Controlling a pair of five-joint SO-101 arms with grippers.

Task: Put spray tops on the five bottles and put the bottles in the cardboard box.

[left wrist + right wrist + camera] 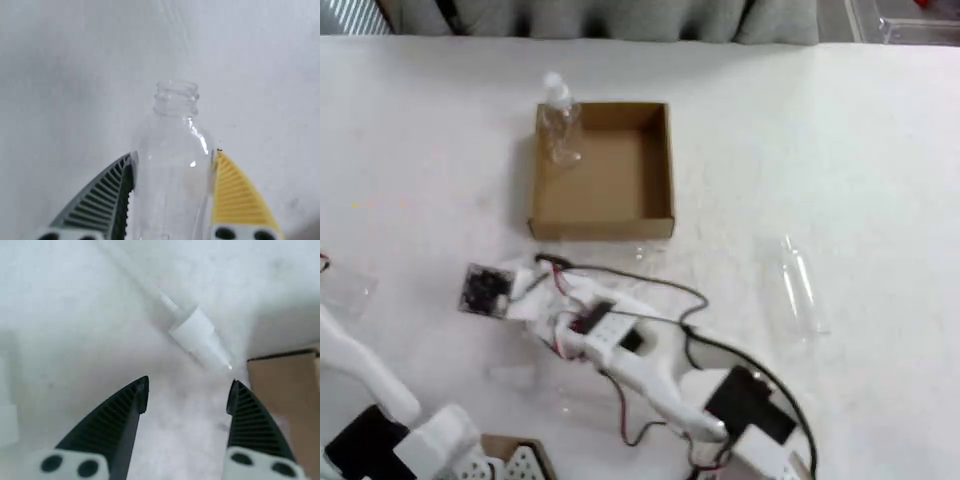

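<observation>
A clear bottle without a top (pixel 172 165) sits between the grey and yellow fingers of my left gripper (pixel 175 155), which is shut on its body; the open neck points away. My right gripper (pixel 190 385) is open just above the table, and a white spray top (pixel 195 337) lies a little beyond its black fingertips. In the high view the right gripper (pixel 485 290) is in front of the near left corner of the cardboard box (pixel 605 228). One bottle with a spray top (pixel 560 125) stands in the box's far left corner. Another bare bottle (pixel 800 290) lies to the right.
A corner of the box (pixel 287 390) shows close beside the right gripper's finger. The right arm's cables (pixel 660 290) loop across the table in front of the box. The left arm (pixel 420 430) is at the near left edge. A faint clear item (pixel 350 290) lies far left.
</observation>
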